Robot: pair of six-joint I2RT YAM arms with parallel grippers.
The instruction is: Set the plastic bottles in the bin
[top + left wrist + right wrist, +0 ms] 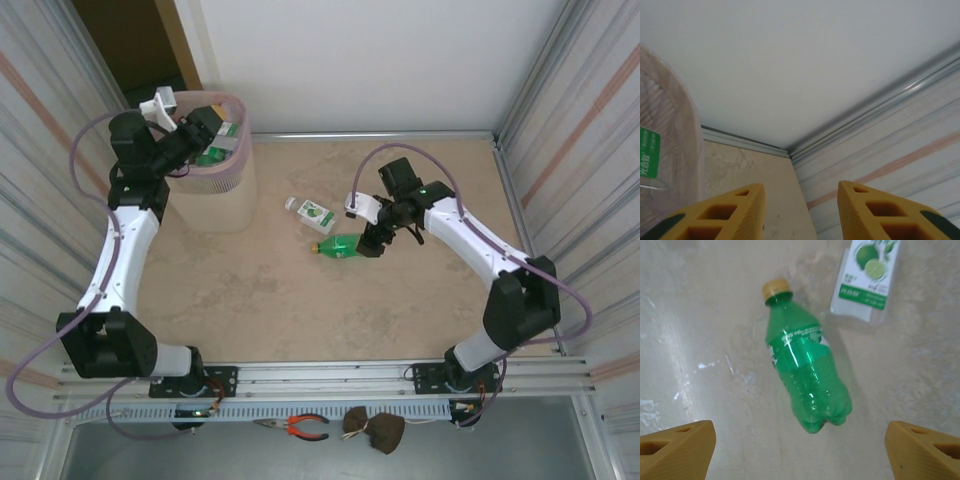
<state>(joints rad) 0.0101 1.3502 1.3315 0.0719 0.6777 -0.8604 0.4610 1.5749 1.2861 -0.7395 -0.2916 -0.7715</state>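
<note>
left tool (800,192) is spread and empty over the bin (228,195). right tool (799,435) is spread wide above the green bottle (805,375) lying on the bench (700,340), clear bottle (865,282) just beside.

A robot lab cell — ribbed panel walls (45,130), aluminium mounting rail (330,375), pliers (300,427) nearby.

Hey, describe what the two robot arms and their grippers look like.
Both arms, left arm and right arm, have white shells with black joints and a pinkish cable looping alongside. The left gripper and right gripper have yellow-orange fingers with hollow cut-outs.
</note>
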